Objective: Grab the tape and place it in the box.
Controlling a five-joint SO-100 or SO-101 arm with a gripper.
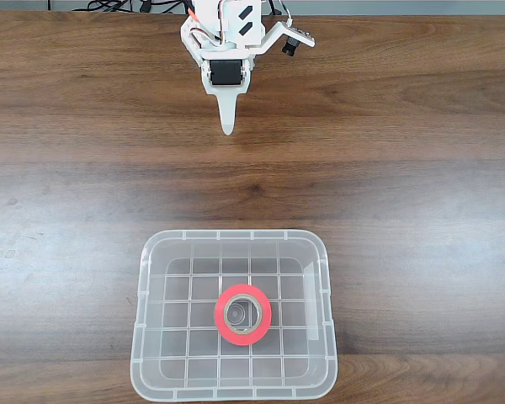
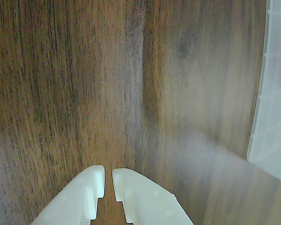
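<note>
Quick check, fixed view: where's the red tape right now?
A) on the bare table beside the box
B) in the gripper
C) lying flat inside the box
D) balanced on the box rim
C: the tape lies flat on the grid bottom inside the box, while the gripper sits far off near the table's top edge, holding nothing.
</note>
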